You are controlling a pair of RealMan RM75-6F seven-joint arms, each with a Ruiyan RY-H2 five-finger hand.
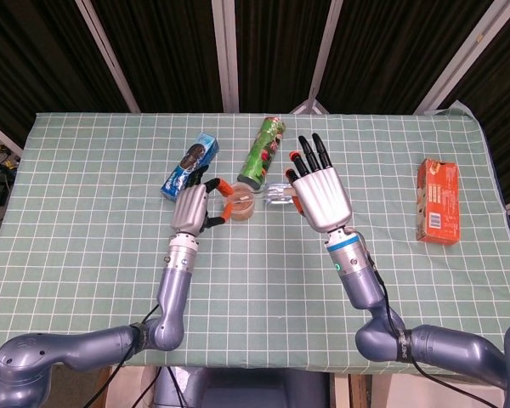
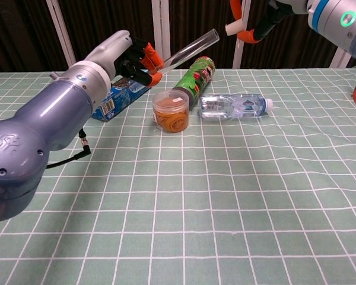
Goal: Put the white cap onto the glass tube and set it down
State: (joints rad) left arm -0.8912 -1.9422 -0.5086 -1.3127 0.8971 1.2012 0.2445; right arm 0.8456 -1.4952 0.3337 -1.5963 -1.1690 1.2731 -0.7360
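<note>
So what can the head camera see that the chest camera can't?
Only the head view shows the whole orange box at the table's right side and the back of the right hand. Only the chest view shows the white cap pinched in that hand's fingers and the water bottle in full. Both show the left hand holding the glass tube, the green can, the blue packet and the small jar.

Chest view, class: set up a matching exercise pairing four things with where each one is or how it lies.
Things:
1. glass tube
2. white cap
3. water bottle
4. orange box

Places or states:
A. lying on its side beside the green can
B. at the table's far right edge
C. held slanting upward by the left hand
D. pinched by the right hand

Pairs: 1-C, 2-D, 3-A, 4-B
</note>
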